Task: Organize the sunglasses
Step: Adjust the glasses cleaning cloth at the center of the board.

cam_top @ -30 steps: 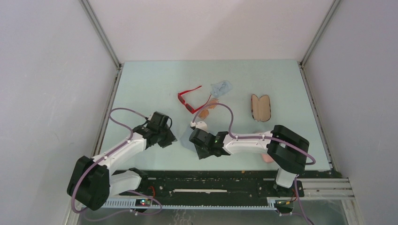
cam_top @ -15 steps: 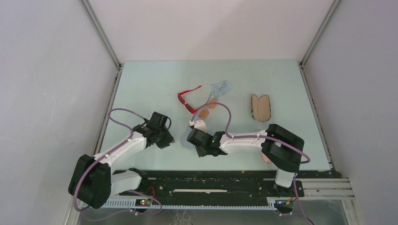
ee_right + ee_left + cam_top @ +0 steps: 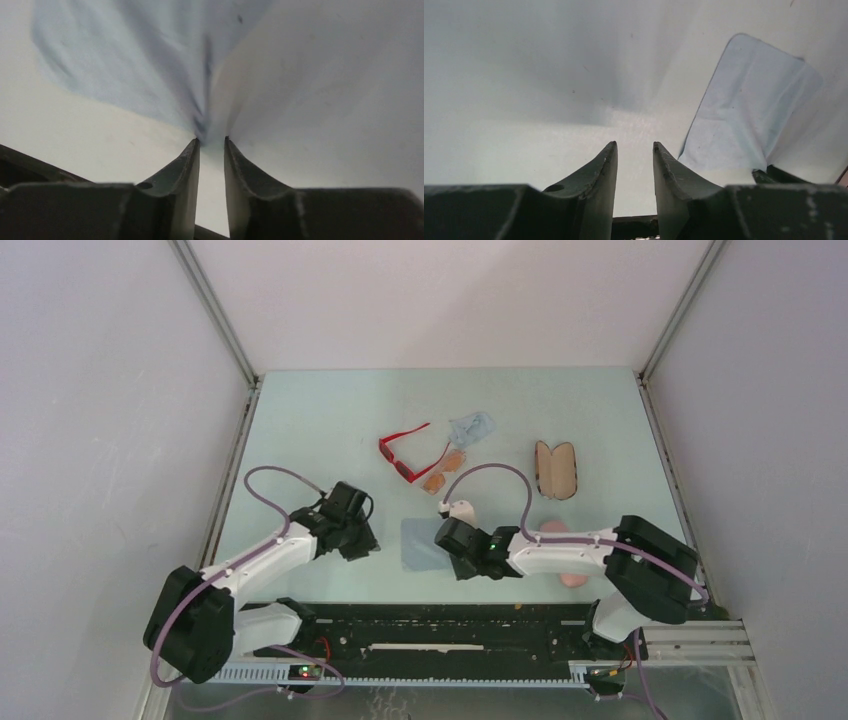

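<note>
The right gripper [image 3: 458, 562] is sliding toward 3 o'clock along the near part of the table [image 3: 300, 420], and in doing so it is drawing along a pale blue cloth [image 3: 420, 545] that was partly hidden beneath it a second ago. The cloth is now lying spread between the two grippers. In the right wrist view a ridge of fabric is running up to the fingertips, whose jaws are standing narrowly apart; whether they are pinching the cloth or letting it go cannot be told. The left gripper [image 3: 365, 543] is edging slightly toward 3 o'clock, its jaws parted with nothing between them, hovering at 9 o'clock of the cloth.

The red sunglasses [image 3: 404, 454] and the orange-tinted sunglasses [image 3: 443, 472] are lying where they were, touching each other, at 12 o'clock of the cloth and well apart from both grippers. Judging from this, the robot is preparing the cloth, and neither pair is being handled yet, so the organizing proper is still ahead.
</note>
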### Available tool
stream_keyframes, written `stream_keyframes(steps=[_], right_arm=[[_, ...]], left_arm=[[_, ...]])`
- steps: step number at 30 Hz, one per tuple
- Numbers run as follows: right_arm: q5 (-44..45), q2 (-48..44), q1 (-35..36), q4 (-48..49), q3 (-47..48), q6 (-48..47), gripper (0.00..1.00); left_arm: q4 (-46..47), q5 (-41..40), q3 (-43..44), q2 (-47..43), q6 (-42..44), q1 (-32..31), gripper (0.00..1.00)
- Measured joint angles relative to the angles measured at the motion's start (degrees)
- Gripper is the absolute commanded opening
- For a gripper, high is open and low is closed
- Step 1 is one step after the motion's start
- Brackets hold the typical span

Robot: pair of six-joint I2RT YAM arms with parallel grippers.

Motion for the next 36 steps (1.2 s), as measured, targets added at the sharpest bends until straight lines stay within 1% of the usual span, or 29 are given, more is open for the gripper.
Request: stream_keyframes(steps=[2,5,7,9,12,15,21,28,31,34,36], right_arm=[[-0.3,-2.5,-0.7,-1.9,-1.9,-0.4,0.39],[-1.7,-6.2,-1.8,-4.6,-4.1,-0.3,0.38],[-3.6,-9.8,-3.6,-5.5,-5.8,0.6,0.37],[-5.5,-12.9,-5.9,-5.3,-7.1,2.3,0.37],[-10.0,-17.2,-10.7,-2.3,-10.1,6.0,0.37],[-14.1,-17.7,-14.2,1.1,-12.2,9.9,0.38],[-19.6,-14.5,-14.8,6.4,-12.7,14.3,0.37],[-21.5,-14.1,-15.0,8.4,-12.7,15.8,0.37],[-21.5,-14.2,-15.0,8.4,-12.7,16.1,0.37],[-21.5,-14.2,-15.1,8.4,-12.7,16.7,0.37],[-21.3,-14.2,-15.3,8.6,-12.8,17.5,0.38]], left_arm=[[-0.1,0.1,0.4,0.7,0.0,-1.4,0.40],[-0.2,0.0,1.4,1.9,-0.1,-4.3,0.48],[-0.2,0.0,1.8,2.2,-0.4,-6.4,0.49],[-0.2,-0.1,1.9,2.2,-1.0,-8.0,0.48],[-0.1,-0.5,1.9,2.9,-2.4,-10.4,0.46],[0.7,-0.5,1.9,4.7,-4.2,-12.4,0.43],[2.2,-0.5,1.9,8.9,-7.8,-16.5,0.37],[4.0,-2.0,1.9,9.7,-12.0,-17.4,0.31],[4.6,-1.8,2.7,11.1,-12.7,-17.4,0.24],[5.6,-1.7,3.5,12.7,-13.5,-17.6,0.12],[6.1,-1.7,3.5,13.0,-14.2,-17.6,0.02]])
